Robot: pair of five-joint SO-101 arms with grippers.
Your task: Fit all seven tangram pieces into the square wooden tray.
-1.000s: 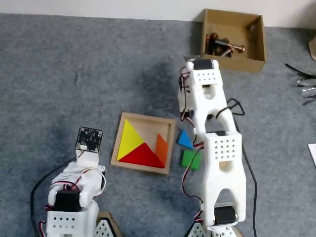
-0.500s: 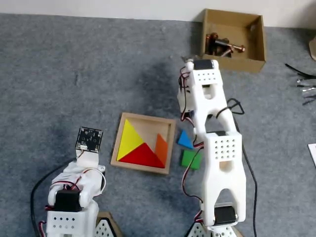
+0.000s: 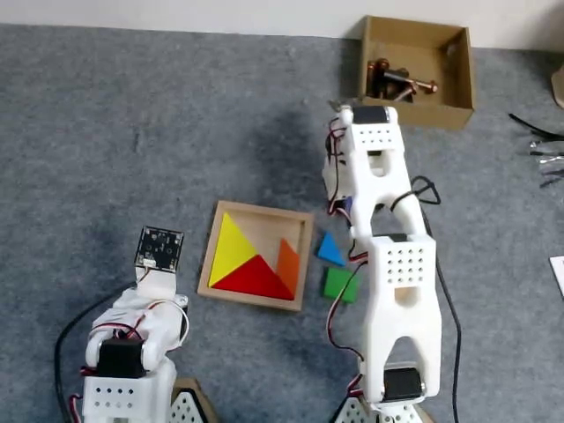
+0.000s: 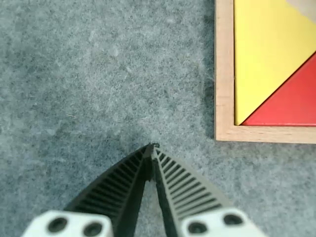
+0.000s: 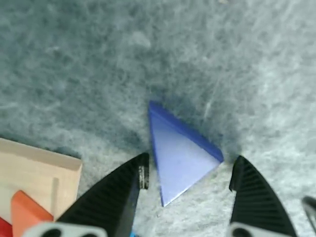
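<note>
Now blue triangle (image 5: pixel 180 148) lies between spread jaws of right tool (image 5: pixel 191 162).

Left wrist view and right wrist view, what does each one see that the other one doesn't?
Left wrist view, not the right: the yellow piece lying in the tray, and the left gripper, shut, over the carpet beside the tray's corner. Right wrist view, not the left: the right gripper, open, with a blue triangle on the carpet between its fingers, and the orange piece in the tray. Both: the tray and the grey carpet.
</note>
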